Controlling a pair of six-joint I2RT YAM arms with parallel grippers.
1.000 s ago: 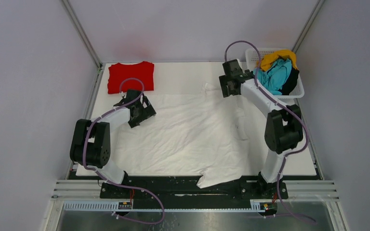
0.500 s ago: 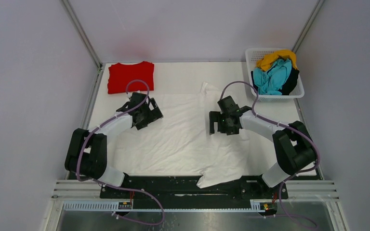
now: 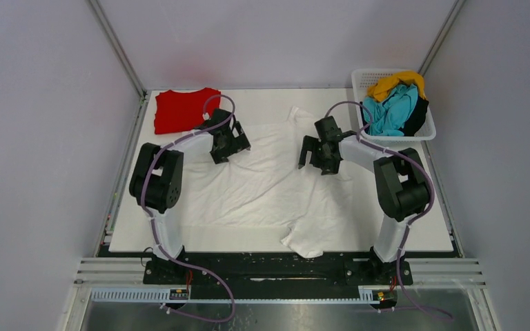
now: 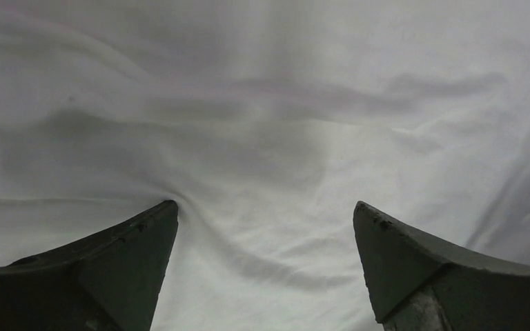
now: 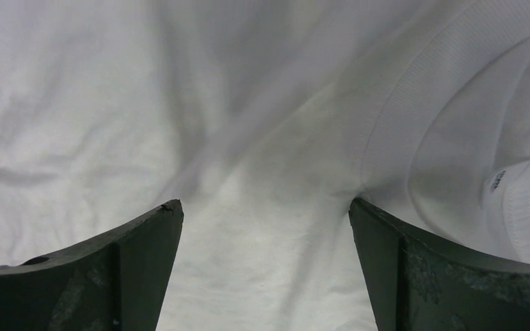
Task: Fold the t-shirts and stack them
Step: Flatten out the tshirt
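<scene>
A white t-shirt (image 3: 269, 189) lies spread and wrinkled across the middle of the table, one sleeve (image 3: 303, 243) at the near edge. It fills the left wrist view (image 4: 269, 124) and the right wrist view (image 5: 248, 110). A folded red t-shirt (image 3: 183, 109) lies at the far left. My left gripper (image 3: 222, 153) is open, its fingertips pressed down on the shirt's far left part. My right gripper (image 3: 315, 164) is open, tips down on the shirt's far right part beside the collar ribbing (image 5: 414, 103).
A white lattice basket (image 3: 428, 131) at the far right holds teal (image 3: 390, 110), yellow (image 3: 393, 84) and black (image 3: 419, 114) t-shirts. Bare white tabletop (image 3: 262, 102) lies between the red shirt and the basket. Metal frame rails run along the near edge.
Both grippers have moved onto the white shirt's far part: the left went right and slightly toward the far side, the right swung down from near the basket. The shirt has bunched toward the far side.
</scene>
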